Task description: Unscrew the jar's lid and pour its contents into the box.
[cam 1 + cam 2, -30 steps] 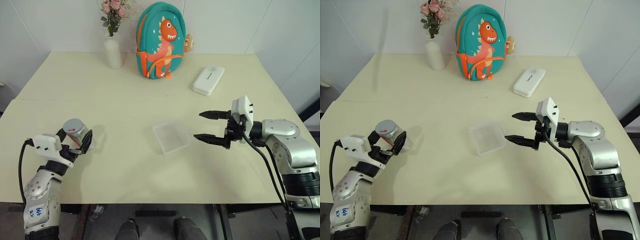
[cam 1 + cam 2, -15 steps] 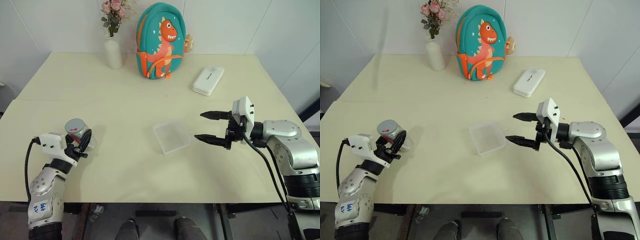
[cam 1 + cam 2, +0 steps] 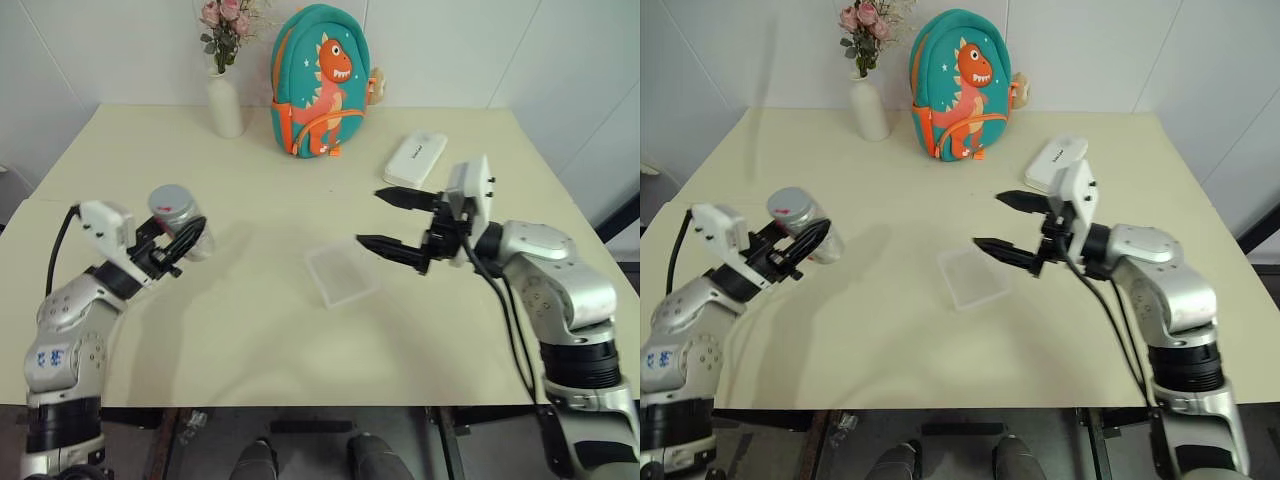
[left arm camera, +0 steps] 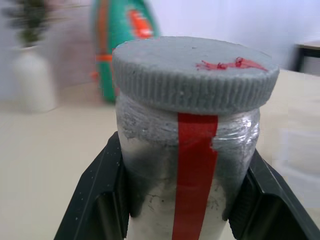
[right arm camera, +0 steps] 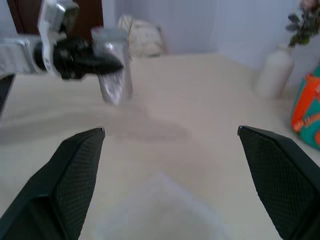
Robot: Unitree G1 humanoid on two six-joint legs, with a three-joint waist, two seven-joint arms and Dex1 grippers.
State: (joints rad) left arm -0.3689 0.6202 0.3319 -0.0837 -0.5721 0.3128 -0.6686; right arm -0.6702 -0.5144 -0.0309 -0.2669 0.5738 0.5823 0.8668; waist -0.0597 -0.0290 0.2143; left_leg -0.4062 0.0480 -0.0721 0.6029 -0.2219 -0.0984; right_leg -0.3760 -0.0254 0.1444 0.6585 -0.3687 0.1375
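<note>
Left wrist view: the left gripper's (image 3: 182, 243) fingers (image 4: 102, 187) are clenched on the jar (image 4: 187, 165) below its grey lid (image 4: 195, 72), which sits screwed on, the jar held above the counter (image 3: 250, 330). The right gripper (image 3: 383, 221) hangs with fingers (image 5: 75, 175) spread wide over the clear box (image 3: 343, 272), well apart from the jar. To unscrew cleanly, I'd keep the jar steady and upright, bring the right fingers squarely around the lid's ribbed edge, then twist

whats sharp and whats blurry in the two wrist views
Left wrist view: the lid and jar are sharp, the vase and backpack behind are soft. Right wrist view: the box is a faint blur, and the left claw looks smeared.
</note>
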